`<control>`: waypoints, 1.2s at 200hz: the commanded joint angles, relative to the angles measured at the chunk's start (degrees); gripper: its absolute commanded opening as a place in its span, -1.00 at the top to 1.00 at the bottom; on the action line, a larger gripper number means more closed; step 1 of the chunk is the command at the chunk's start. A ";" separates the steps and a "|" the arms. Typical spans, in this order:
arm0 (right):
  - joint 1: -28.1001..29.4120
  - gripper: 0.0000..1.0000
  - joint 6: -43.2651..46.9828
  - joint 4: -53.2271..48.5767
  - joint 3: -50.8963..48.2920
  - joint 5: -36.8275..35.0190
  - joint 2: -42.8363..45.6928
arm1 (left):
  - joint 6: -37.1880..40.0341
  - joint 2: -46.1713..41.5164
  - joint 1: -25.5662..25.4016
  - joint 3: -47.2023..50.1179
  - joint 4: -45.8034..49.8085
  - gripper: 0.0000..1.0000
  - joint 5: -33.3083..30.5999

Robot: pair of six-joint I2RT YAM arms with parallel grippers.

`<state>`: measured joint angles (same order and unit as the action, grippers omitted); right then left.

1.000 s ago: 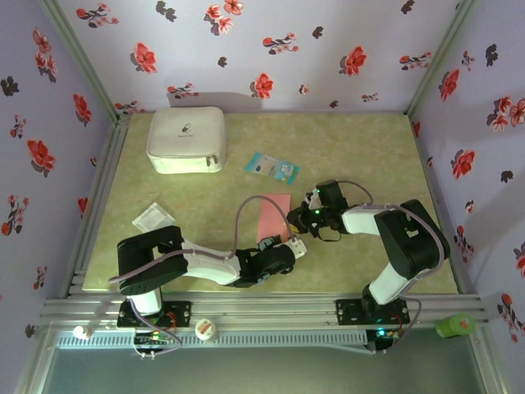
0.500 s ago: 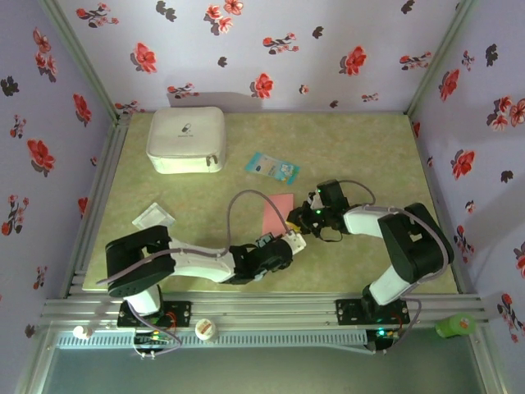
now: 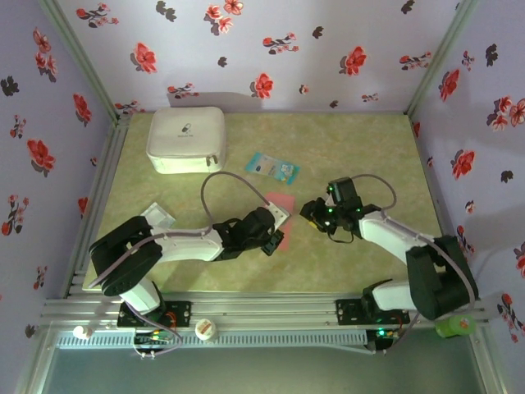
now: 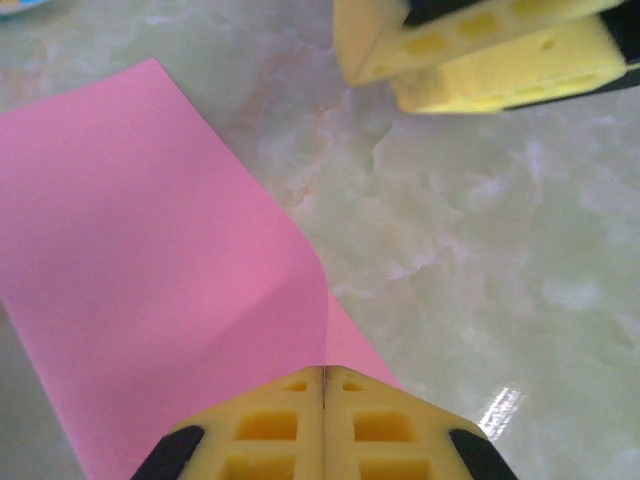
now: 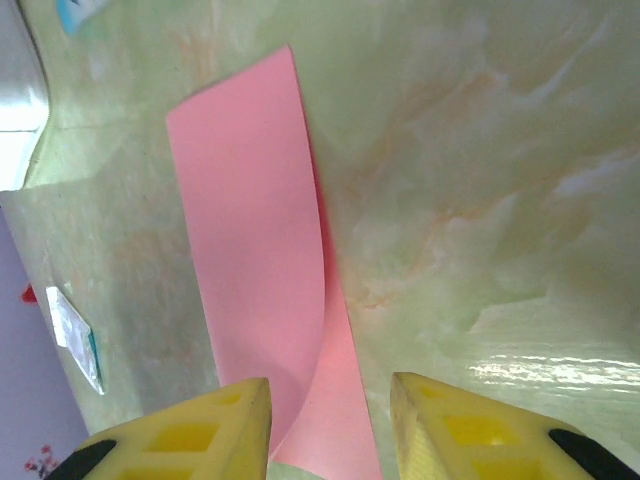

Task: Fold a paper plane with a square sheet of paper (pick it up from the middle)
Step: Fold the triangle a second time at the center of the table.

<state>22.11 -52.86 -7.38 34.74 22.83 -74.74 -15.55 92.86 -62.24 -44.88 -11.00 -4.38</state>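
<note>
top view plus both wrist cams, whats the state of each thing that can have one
square sheet of paper, creased, one edge pinched, partly curled up
left gripper, shut on the paper's edge
right gripper, open, both fingers clear of the paper, not gripping
white case, closed, lying flat
light-blue packet, lying flat, untouched

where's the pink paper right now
In the top view the square sheet of paper lies mid-table, below the light-blue packet, pinched by the left gripper, the right gripper just beside it.
</note>
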 commanded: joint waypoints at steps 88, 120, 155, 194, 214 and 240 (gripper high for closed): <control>0.73 0.93 -4.12 3.73 -8.33 5.76 5.15 | -14.63 0.03 2.49 -2.14 -3.64 1.00 9.39; 3.77 0.99 -5.40 6.28 -8.64 8.81 2.95 | -15.54 0.56 2.49 -2.10 -4.46 1.00 9.59; 6.42 1.00 -6.89 8.73 -8.55 8.31 -0.18 | -15.73 0.96 2.47 -1.98 -4.11 1.00 9.62; 7.75 1.00 -5.62 8.08 -7.76 7.17 -3.15 | -15.87 1.51 2.47 -1.77 -4.29 1.00 9.65; 7.93 1.00 -2.60 3.74 -6.33 5.38 -4.36 | -16.00 1.86 2.49 -1.62 -4.29 1.00 9.57; 8.21 1.00 0.52 -0.83 -5.56 2.65 -4.97 | -16.19 2.14 2.56 -1.52 -4.44 1.00 9.62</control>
<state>29.78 -56.53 -2.63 27.42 28.88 -79.11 -31.09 94.19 -60.07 -46.87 -14.57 4.75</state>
